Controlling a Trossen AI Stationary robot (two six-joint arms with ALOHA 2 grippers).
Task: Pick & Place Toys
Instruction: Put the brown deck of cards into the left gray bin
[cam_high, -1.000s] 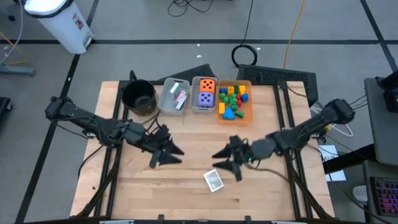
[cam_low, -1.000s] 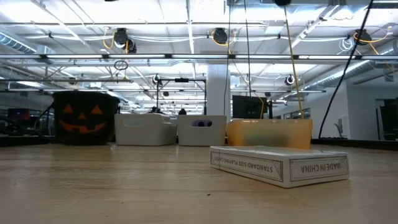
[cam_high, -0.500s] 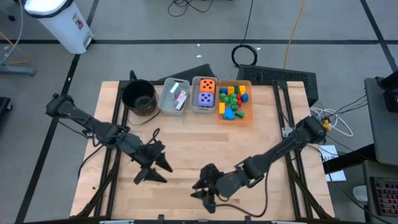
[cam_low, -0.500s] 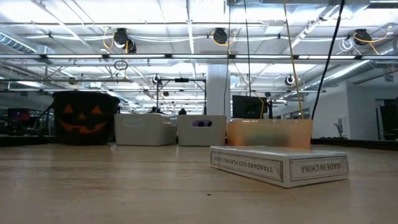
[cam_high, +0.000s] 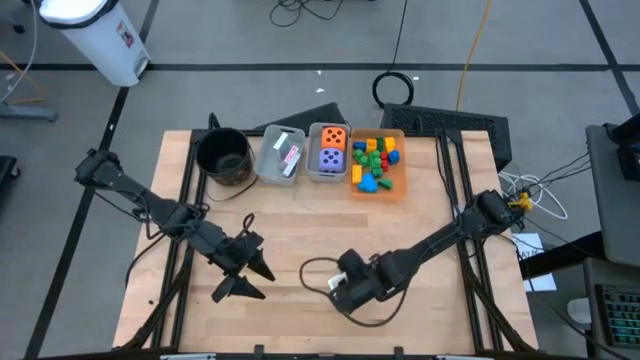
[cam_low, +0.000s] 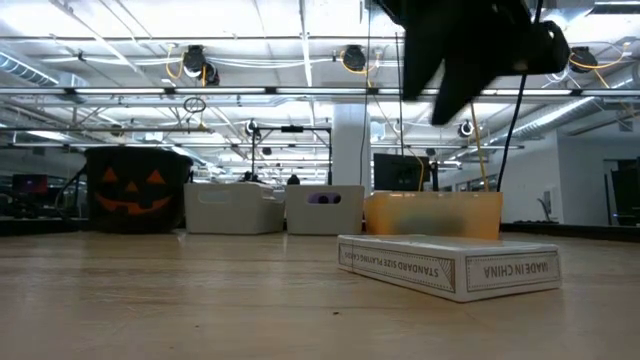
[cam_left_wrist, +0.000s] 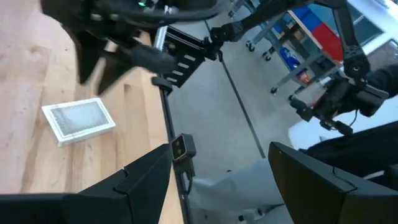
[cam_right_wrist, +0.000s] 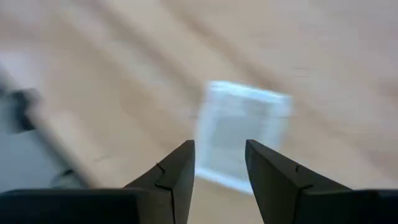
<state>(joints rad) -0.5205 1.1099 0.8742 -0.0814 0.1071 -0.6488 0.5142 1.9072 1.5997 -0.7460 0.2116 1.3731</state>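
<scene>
A white card deck box (cam_low: 450, 265) lies flat on the wooden table near its front edge; the left wrist view also shows the deck (cam_left_wrist: 78, 120). My right gripper (cam_right_wrist: 219, 163) is moving fast, well above the deck (cam_right_wrist: 239, 127), pointing steeply down, open with a narrow gap and nothing between its fingers. In the high view my right gripper (cam_high: 342, 288) covers most of the deck. My left gripper (cam_high: 240, 275) waits open to the left of it, above the table. Orange and purple dice (cam_high: 332, 150), coloured blocks (cam_high: 375, 165) and cards (cam_high: 283, 155) sit in bins at the far edge.
A black pumpkin-face pot (cam_high: 222, 155) stands at the far left beside two grey bins (cam_high: 268, 168) and an orange bin (cam_high: 400, 185). A black cable (cam_high: 312, 268) loops over the table beside my right gripper. Bare wood lies between the bins and the grippers.
My right gripper has swung toward the table's near edge and left, gone down and tipped to point steeply downward, ending over the card deck. My left gripper has drifted toward the near left. The deck has stayed where it was.
</scene>
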